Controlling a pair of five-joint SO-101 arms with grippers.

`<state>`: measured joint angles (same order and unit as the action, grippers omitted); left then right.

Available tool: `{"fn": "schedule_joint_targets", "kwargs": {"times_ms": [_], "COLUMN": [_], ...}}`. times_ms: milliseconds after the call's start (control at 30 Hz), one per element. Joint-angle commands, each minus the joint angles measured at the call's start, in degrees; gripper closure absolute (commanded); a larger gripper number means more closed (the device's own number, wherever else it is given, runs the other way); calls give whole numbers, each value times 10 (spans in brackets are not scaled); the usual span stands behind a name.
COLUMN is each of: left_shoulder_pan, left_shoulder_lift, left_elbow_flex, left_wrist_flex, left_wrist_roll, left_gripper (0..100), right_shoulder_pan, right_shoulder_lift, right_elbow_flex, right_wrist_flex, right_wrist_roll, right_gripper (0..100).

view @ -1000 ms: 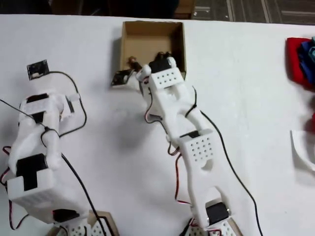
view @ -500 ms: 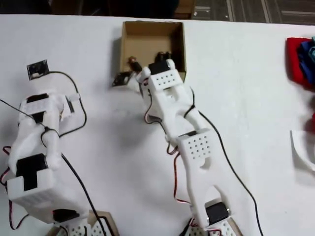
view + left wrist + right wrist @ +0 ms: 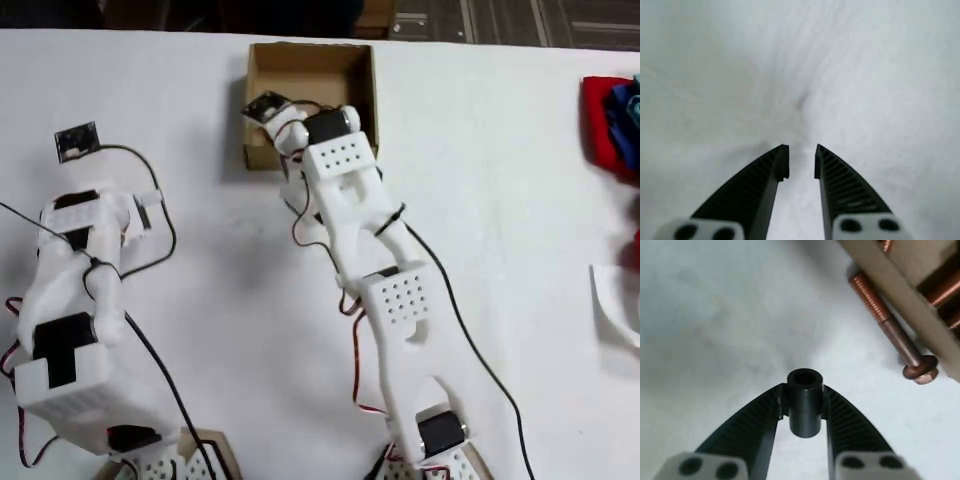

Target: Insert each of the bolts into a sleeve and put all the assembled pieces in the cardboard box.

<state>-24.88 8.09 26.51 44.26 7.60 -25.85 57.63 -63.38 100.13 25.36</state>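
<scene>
My right gripper [image 3: 805,407] is shut on a short black sleeve [image 3: 804,410], held with its bore facing the camera just above the white table. A copper bolt [image 3: 888,330] lies on the table beside it, along the outer wall of the cardboard box [image 3: 900,287]. More copper bolts [image 3: 942,290] lie inside the box. From above, the right arm [image 3: 340,170] ends over the left edge of the cardboard box [image 3: 360,70]. The left arm [image 3: 75,290] is folded at the table's left. My left gripper [image 3: 801,162] is slightly open over bare table, holding nothing.
A red cloth [image 3: 608,120] and a white object [image 3: 615,305] lie at the table's right edge. Black and red cables [image 3: 150,260] trail from both arms. White table surface [image 3: 500,150] stretches between the box and the cloth.
The right arm's wrist has swung up and towards the box, from beside its near left corner to over its left edge. The left arm has not moved.
</scene>
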Motion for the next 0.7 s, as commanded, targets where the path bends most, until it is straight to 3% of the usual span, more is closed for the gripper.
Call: {"fn": "schedule_joint_targets", "kwargs": {"times_ms": [0, 367, 667], "left_shoulder_pan": [-4, -4, -4], "left_shoulder_lift": [-6, -6, -6], "left_elbow_flex": [-20, -23, -22], "left_wrist_flex": [4, 17, 25], "left_wrist_roll": [4, 4, 4], "left_gripper": [887, 887, 887], "right_shoulder_pan": [-5, 21, 0], "right_shoulder_lift": [-7, -7, 9], "right_elbow_flex": [19, 23, 22], "right_wrist_flex": [9, -10, -44], "right_wrist_roll": [-5, 44, 70], "right_gripper": [777, 816, 817]}}
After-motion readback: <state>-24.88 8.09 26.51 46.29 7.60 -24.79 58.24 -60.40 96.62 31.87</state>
